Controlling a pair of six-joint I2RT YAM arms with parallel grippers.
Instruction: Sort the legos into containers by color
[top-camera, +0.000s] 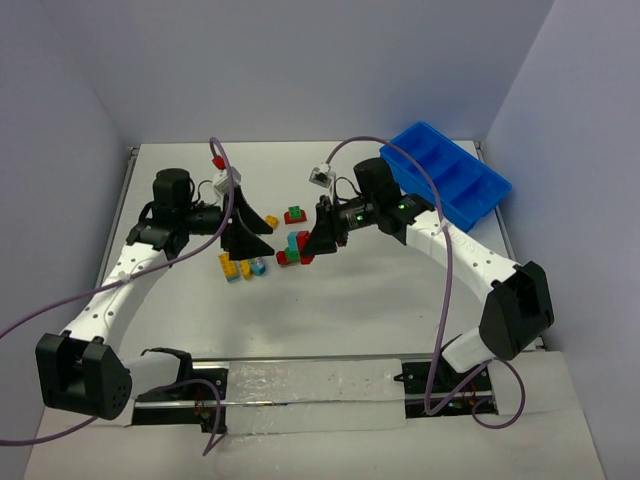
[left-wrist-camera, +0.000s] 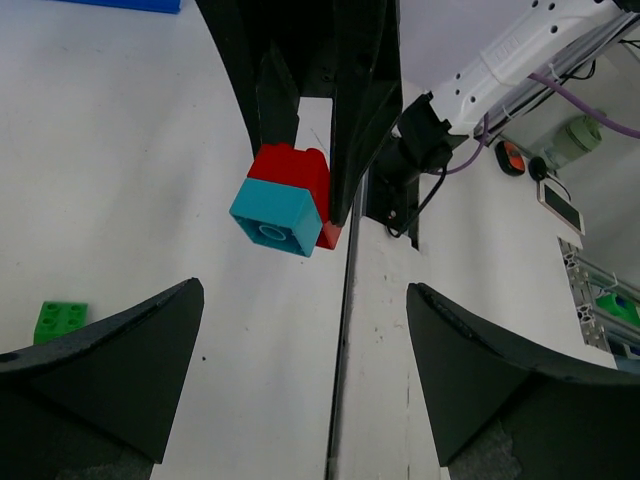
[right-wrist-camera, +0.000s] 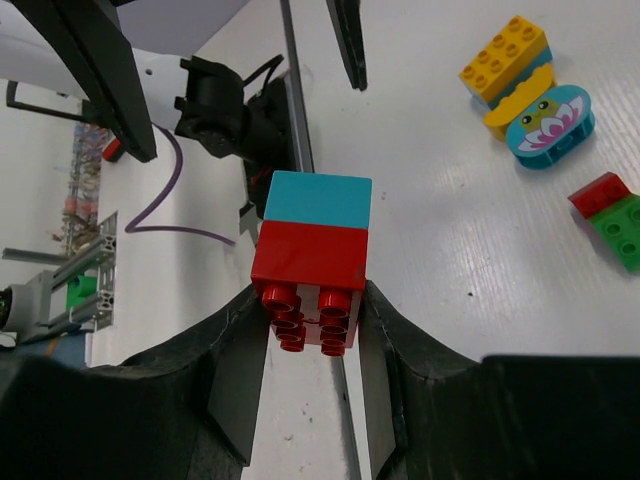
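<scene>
Bricks (top-camera: 243, 267) mostly lie loose mid-table and none shows in the blue bin (top-camera: 487, 205) at far right, so sorting looks barely begun. Right gripper (top-camera: 318, 238) is clamped on a red-and-light-blue pair (right-wrist-camera: 312, 235) at centre; left gripper (top-camera: 258, 238) faces it, jaws wide apart, likely to split the colours.

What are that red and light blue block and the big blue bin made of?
The red and light blue block looks like hard moulded plastic, smooth with a slight sheen: crisp edges, round studs. The blue bin looks like plastic too, one uniform bright colour with moulded dividers; its finish is hard to judge.
</scene>
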